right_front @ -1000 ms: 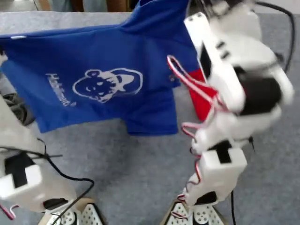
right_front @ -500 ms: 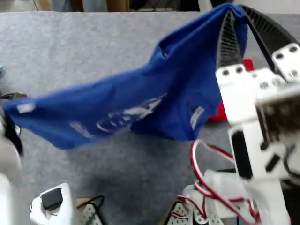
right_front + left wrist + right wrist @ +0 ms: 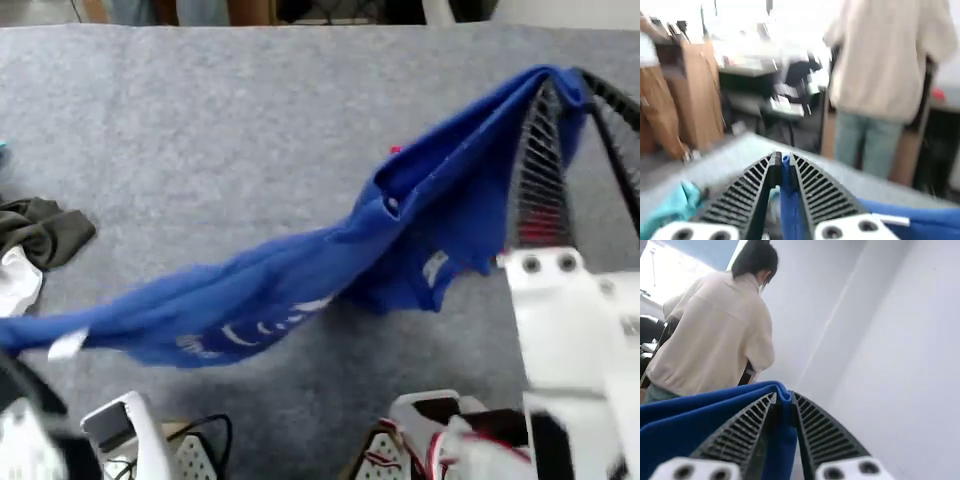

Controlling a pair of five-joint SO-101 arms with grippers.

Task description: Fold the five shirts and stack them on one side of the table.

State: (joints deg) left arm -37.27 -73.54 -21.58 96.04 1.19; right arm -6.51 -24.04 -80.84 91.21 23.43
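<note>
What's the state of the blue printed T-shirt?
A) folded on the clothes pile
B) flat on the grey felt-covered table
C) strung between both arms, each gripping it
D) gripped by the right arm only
C: the blue printed T-shirt hangs stretched above the grey felt-covered table, and each wrist view shows blue fabric clamped in the left jaws and the right jaws.
</note>
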